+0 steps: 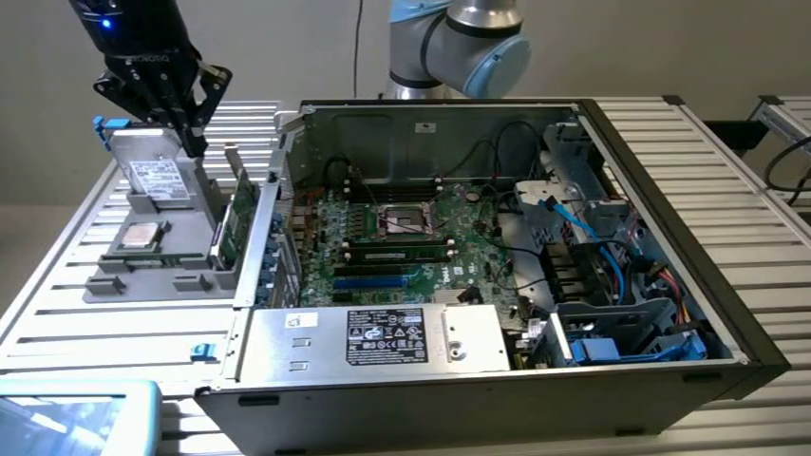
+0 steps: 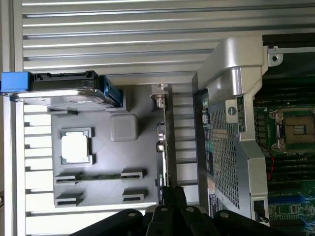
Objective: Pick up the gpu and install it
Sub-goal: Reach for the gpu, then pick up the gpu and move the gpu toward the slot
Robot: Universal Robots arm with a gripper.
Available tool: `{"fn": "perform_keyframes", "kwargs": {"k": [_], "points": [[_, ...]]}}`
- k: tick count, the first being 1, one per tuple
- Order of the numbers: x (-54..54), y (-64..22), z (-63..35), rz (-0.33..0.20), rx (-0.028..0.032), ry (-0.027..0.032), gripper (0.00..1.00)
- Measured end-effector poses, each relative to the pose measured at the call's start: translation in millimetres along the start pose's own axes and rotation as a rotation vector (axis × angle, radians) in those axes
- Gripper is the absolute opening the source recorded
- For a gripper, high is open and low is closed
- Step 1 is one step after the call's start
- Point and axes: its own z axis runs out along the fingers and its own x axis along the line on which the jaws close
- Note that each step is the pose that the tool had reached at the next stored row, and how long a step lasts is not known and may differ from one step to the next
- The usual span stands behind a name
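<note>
the black gripper (image 1: 193,141) is hanging with its fingers pressed together over a grey holder (image 1: 152,277) at the exterior view's left, its tips sitting between an upright hard drive (image 1: 158,179) and the gpu (image 1: 235,214). whether they are touching either one is not showing clearly. the gpu is standing on edge in the holder, just beside the open computer case (image 1: 671,218). a processor chip (image 1: 140,236) is lying flat in the holder. inside the case the green motherboard (image 1: 419,223) is lying exposed behind a labelled power supply (image 1: 380,337). everything is resting on a slatted metal table (image 1: 89,328).
</note>
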Motion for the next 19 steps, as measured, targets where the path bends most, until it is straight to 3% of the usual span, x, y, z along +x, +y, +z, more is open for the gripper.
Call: {"fn": "perform_keyframes", "kwargs": {"k": [16, 19], "points": [[0.1, 0.1, 0.1, 0.000, -0.0001, 0.0000, 0.13], [0.1, 0.1, 0.1, 0.000, -0.0001, 0.0000, 0.31]]}}
